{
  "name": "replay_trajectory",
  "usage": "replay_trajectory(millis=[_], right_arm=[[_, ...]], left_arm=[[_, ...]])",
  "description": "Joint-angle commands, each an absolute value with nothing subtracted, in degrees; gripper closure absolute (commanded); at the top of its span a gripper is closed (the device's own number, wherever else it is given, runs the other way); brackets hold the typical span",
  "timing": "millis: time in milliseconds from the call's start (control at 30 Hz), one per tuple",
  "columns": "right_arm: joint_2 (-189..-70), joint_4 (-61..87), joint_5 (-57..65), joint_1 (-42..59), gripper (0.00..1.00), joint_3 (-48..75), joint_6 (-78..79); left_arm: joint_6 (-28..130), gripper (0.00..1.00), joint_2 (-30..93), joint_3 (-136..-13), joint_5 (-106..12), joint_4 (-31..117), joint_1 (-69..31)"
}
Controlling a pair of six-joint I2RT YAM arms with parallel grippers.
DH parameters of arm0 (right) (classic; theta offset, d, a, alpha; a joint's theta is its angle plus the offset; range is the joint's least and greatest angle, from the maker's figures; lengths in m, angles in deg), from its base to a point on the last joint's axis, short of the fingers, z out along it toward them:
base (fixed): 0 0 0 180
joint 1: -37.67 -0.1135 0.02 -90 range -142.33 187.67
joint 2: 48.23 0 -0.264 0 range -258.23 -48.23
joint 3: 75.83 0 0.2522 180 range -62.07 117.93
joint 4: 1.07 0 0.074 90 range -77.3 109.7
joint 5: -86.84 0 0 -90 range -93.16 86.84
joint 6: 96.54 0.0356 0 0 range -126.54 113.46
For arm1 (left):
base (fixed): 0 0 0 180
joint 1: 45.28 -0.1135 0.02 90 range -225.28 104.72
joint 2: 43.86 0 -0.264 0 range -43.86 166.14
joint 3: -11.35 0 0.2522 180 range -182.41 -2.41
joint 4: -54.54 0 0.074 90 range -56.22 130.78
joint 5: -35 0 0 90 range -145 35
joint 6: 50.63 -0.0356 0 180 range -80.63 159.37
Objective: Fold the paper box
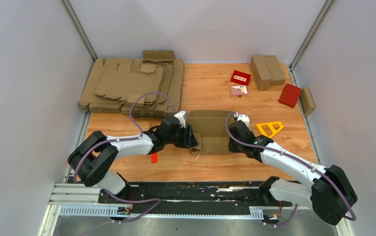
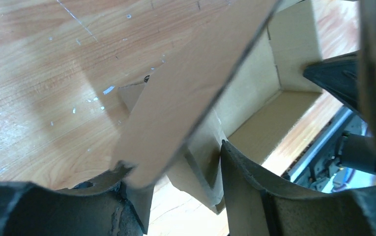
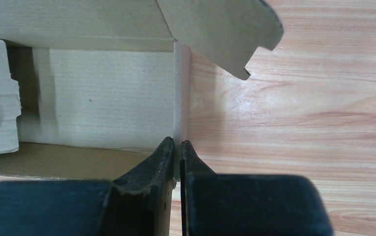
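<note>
The paper box (image 1: 213, 130) is a brown cardboard blank, partly folded, with walls raised, at the table's middle. My left gripper (image 1: 190, 136) is at its left end. In the left wrist view the jaws stand apart around two loose flaps (image 2: 186, 98); one flap leans on the left finger (image 2: 53, 206), the other touches the right finger (image 2: 254, 191). My right gripper (image 1: 232, 135) is at the box's right end. In the right wrist view it (image 3: 180, 147) is shut on the thin upright edge of the right wall (image 3: 102, 98), with a tabbed flap (image 3: 220, 29) above.
Several flat cardboard blanks (image 1: 131, 86) lie stacked at the back left. Folded brown boxes (image 1: 267, 71) and red boxes (image 1: 241, 77) (image 1: 290, 95) stand at the back right. A yellow triangular frame (image 1: 269, 128) lies right of the box. A small red piece (image 1: 154, 158) lies near the left arm.
</note>
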State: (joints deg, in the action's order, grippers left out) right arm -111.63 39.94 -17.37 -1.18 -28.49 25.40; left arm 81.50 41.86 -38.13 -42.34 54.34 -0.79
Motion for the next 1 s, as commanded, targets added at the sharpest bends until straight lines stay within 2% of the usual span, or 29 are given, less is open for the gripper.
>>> replay_trajectory(millis=[0, 133, 267, 433, 500, 600, 633, 700, 800, 900, 967], right_arm=[[-111.8, 36.6, -15.5, -2.6, 0.99, -28.2, 27.2], [-112.8, 37.9, -19.1, -5.6, 0.98, -27.4, 30.5], [-115.7, 41.1, -25.3, -10.7, 0.98, -24.8, 34.2], [-119.8, 42.3, -27.4, -13.2, 0.98, -22.4, 35.3], [-120.7, 42.5, -27.9, -13.4, 0.99, -22.1, 35.4], [-121.1, 42.3, -28.2, -13.6, 0.99, -22.1, 35.7], [-120.9, 42.3, -28.3, -13.6, 0.99, -22.2, 35.6], [-120.3, 41.7, -28.5, -13.6, 0.99, -22.7, 35.3], [-118.9, 41.3, -28.8, -13.6, 0.99, -23.3, 35.0], [-117.9, 41.2, -29.0, -13.6, 0.99, -23.8, 34.9], [-117.2, 40.7, -28.9, -13.5, 0.99, -24.4, 34.9]], left_arm=[[76.5, 0.44, 44.0, -44.1, -47.6, 46.3, 1.3], [74.1, 0.55, 46.7, -48.1, -52.1, 40.3, 2.4], [71.1, 0.76, 49.5, -53.0, -59.7, 32.1, 4.1], [69.1, 0.96, 51.8, -56.7, -67.5, 26.2, 6.1], [68.7, 1.0, 52.0, -57.5, -70.3, 24.6, 6.7], [68.4, 1.0, 51.9, -57.8, -72.3, 23.5, 7.1], [68.4, 0.98, 51.7, -57.7, -72.5, 23.4, 7.0], [68.2, 0.73, 51.3, -57.6, -72.2, 23.5, 7.1], [68.1, 0.49, 50.1, -57.0, -71.9, 24.1, 7.1], [68.1, 0.37, 47.8, -56.3, -72.9, 24.2, 7.1], [68.2, 0.35, 46.2, -55.4, -73.4, 24.9, 7.1]])
